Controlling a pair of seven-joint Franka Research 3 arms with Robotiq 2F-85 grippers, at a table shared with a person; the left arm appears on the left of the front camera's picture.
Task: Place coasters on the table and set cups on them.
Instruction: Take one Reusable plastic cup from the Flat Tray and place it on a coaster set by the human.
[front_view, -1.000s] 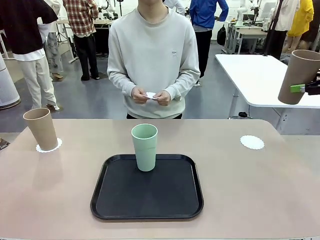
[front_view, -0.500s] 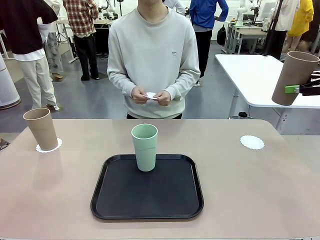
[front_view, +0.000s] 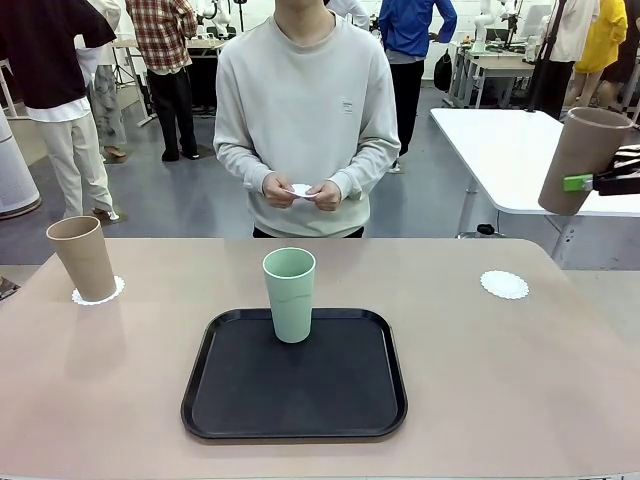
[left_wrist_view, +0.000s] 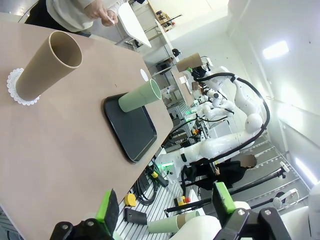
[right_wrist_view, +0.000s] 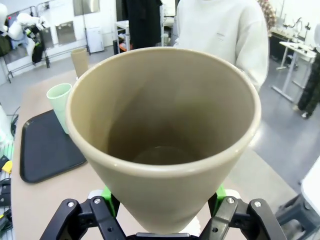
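Right gripper (front_view: 590, 183) holds a tan cup (front_view: 583, 158) in the air past the table's (front_view: 500, 390) right edge.
Its jaws are clamped on the cup's lower half, with the cup tilted and well above the bare coaster (front_view: 504, 285). The left gripper (left_wrist_view: 165, 205) hangs with its jaws apart (nothing between them). Another tan cup (front_view: 83, 258) stands on the left coaster (front_view: 98, 294), and the green cup (front_view: 289, 294) stands on the black tray (front_view: 240, 400). The person's hands (front_view: 302, 192) pinch a third coaster.

Table (front_view: 520, 400) open around right coaster (front_view: 504, 285) (green cup (front_view: 289, 294) well apart).
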